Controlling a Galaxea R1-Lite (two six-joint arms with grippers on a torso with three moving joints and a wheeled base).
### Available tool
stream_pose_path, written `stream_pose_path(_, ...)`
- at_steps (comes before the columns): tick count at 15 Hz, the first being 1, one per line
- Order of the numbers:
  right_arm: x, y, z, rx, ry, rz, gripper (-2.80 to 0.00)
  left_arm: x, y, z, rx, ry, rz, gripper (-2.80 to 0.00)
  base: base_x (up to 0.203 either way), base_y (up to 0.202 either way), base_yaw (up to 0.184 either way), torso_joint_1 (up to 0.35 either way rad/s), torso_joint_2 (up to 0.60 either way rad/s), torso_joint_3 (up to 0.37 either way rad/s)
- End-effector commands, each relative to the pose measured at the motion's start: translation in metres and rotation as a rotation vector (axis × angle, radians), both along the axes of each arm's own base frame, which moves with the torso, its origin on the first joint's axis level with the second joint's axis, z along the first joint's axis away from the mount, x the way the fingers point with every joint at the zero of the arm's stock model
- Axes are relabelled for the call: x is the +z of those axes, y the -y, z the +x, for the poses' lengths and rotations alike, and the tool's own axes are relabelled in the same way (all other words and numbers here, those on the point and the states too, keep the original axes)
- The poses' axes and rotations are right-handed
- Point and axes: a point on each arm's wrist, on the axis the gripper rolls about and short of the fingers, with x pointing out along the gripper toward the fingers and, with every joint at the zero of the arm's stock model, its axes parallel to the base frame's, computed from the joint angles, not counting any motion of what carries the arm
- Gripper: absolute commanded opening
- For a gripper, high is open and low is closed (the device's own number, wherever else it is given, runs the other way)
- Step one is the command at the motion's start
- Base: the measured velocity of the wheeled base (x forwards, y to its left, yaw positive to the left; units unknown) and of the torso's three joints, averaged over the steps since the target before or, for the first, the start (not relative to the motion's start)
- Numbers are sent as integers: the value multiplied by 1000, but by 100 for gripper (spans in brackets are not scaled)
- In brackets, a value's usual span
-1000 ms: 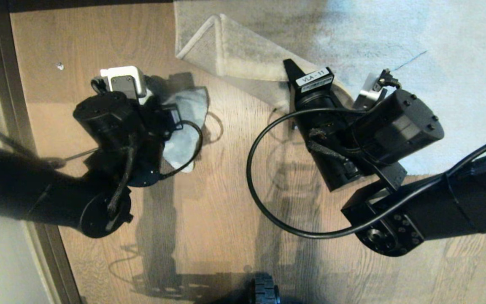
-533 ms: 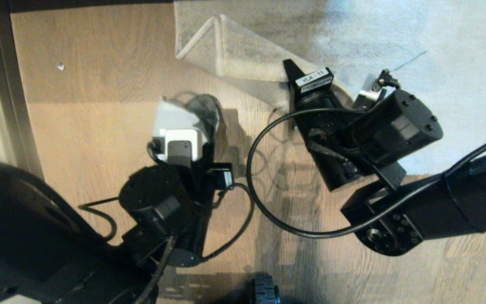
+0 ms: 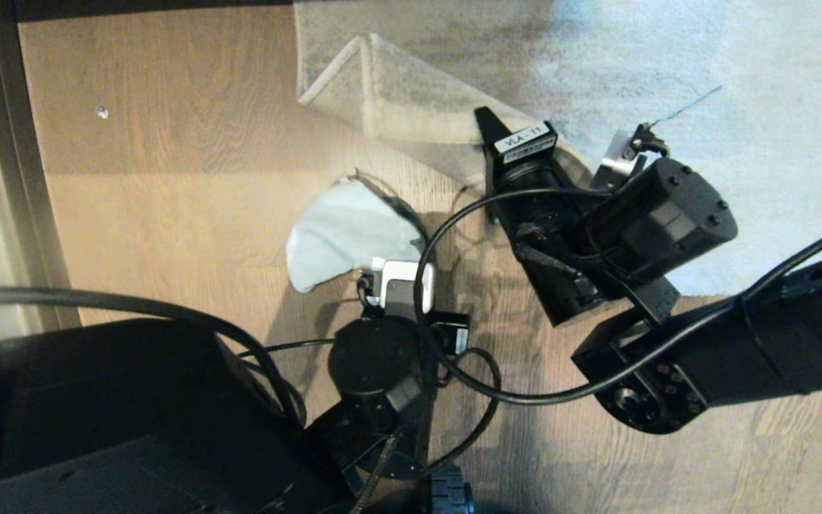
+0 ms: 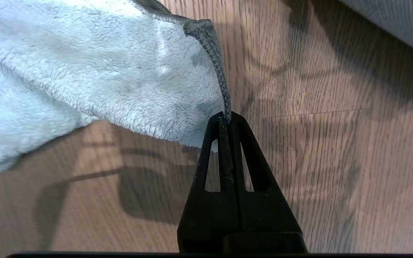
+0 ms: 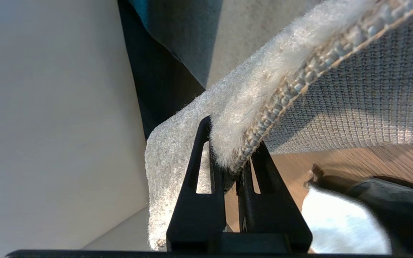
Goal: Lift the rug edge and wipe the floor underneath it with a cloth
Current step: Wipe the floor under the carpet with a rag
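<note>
The pale rug's corner is raised off the brown plank floor (image 3: 190,178), and the rug edge (image 3: 397,93) is folded up and over. My right gripper (image 3: 488,123) is shut on that rug edge (image 5: 264,89), jaws (image 5: 229,143) clamping pile and woven backing. The cloth (image 3: 343,232), pale blue face up, lies spread on the floor just left of the lifted rug. In the left wrist view my left gripper (image 4: 225,116) is shut on the cloth's (image 4: 84,71) dark grey hem, low over the planks. The cloth (image 5: 335,222) is not under the raised rug.
A dark baseboard strip (image 3: 4,143) runs along the left side. A small white speck (image 3: 101,112) lies on the far floor. Black cables (image 3: 454,357) loop between the arms. My left arm's bulk (image 3: 133,428) fills the near left, and a base wheel (image 3: 450,492) sits at the near edge.
My left arm has swung from the left side toward the middle and nearer, dragging the cloth across the floor toward the lifted rug. The right gripper has kept the rug edge raised.
</note>
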Motion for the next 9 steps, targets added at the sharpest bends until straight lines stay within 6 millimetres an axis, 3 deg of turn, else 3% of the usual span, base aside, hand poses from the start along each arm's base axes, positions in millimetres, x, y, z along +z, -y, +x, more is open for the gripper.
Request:
stream_pose_path(1, 1, 0, -1, 2, 25, 33, -280, -11, 8, 7, 9, 8, -12, -280, 0, 0, 0, 0, 0, 0)
stream_pose_path(4, 1, 1, 0, -1, 24, 34, -280, -13, 1, 25, 54, 13, -17, -280, 0, 0, 0, 0, 0, 0)
stream_pose_path(9, 1, 1, 0, 0, 25, 33, -280, -10, -41, 67, 202, 23, -24, -280, 0, 0, 0, 0, 0, 0)
